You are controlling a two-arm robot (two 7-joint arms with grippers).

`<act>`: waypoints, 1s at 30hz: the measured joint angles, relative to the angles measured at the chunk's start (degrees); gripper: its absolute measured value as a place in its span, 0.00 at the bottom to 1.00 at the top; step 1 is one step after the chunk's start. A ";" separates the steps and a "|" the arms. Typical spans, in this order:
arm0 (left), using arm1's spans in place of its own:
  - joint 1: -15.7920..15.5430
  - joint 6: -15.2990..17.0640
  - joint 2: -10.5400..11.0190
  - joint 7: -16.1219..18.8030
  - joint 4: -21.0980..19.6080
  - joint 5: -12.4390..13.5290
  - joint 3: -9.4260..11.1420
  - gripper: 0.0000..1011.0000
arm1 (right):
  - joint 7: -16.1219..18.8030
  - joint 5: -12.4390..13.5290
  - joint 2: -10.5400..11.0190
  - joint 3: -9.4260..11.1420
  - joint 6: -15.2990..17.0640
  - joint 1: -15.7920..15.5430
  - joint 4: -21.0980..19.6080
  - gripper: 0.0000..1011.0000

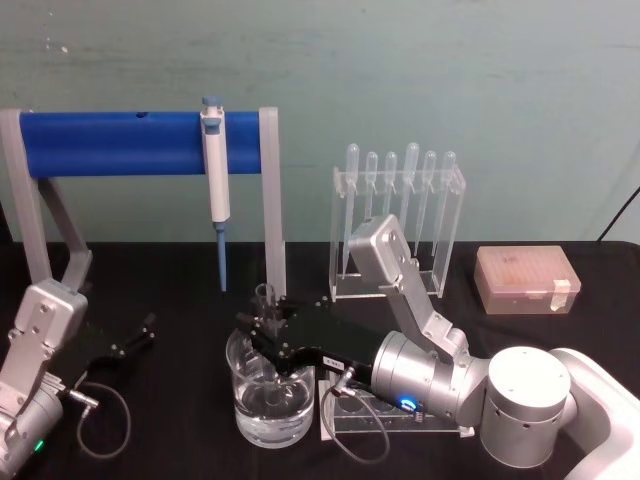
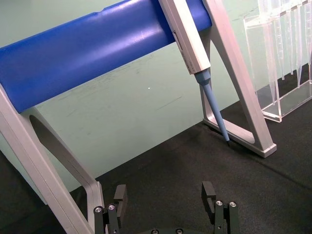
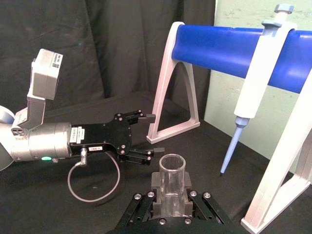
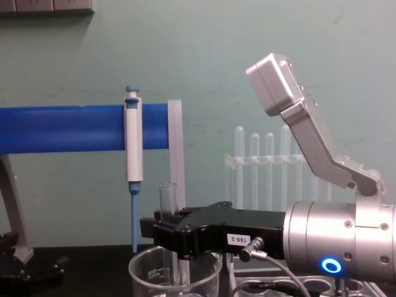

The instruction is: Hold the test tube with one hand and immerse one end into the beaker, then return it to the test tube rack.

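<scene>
The test tube (image 1: 265, 298) is a clear glass tube standing upright, its open rim up. My right gripper (image 1: 263, 328) is shut on it around the middle, directly above the beaker (image 1: 272, 405), which holds clear liquid. In the chest view the test tube (image 4: 168, 197) runs down past the right gripper (image 4: 162, 228) into the beaker (image 4: 148, 275); I cannot tell whether its end touches the liquid. The right wrist view looks down on the test tube's (image 3: 171, 170) rim between the right gripper's (image 3: 171, 194) fingers. My left gripper (image 1: 135, 338) rests open near the table's left, with nothing in it.
A blue-tipped white pipettor (image 1: 215, 175) hangs from a blue bar stand (image 1: 110, 145) behind the beaker. A clear rack of pipettes (image 1: 400, 215) stands at the back right, beside it a pinkish box (image 1: 525, 280). A clear tube rack (image 1: 395, 418) lies under my right arm.
</scene>
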 joint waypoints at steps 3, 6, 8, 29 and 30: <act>0.00 0.00 0.00 0.00 0.00 0.00 0.00 0.99 | 0.00 0.00 0.00 0.00 0.00 0.00 0.00 0.22; 0.00 0.00 0.00 0.00 0.00 0.00 0.00 0.99 | 0.00 0.00 0.00 0.00 0.00 0.00 0.00 0.22; 0.00 0.00 0.00 0.00 0.00 0.00 0.00 0.99 | 0.00 0.00 0.00 0.00 0.00 0.00 0.00 0.22; 0.00 0.00 0.00 0.00 0.00 0.00 0.00 0.99 | 0.00 0.00 0.00 0.00 0.00 0.00 0.00 0.22; 0.00 0.00 0.00 0.00 0.00 0.00 0.00 0.99 | 0.00 0.00 0.00 0.00 0.00 0.00 0.00 0.22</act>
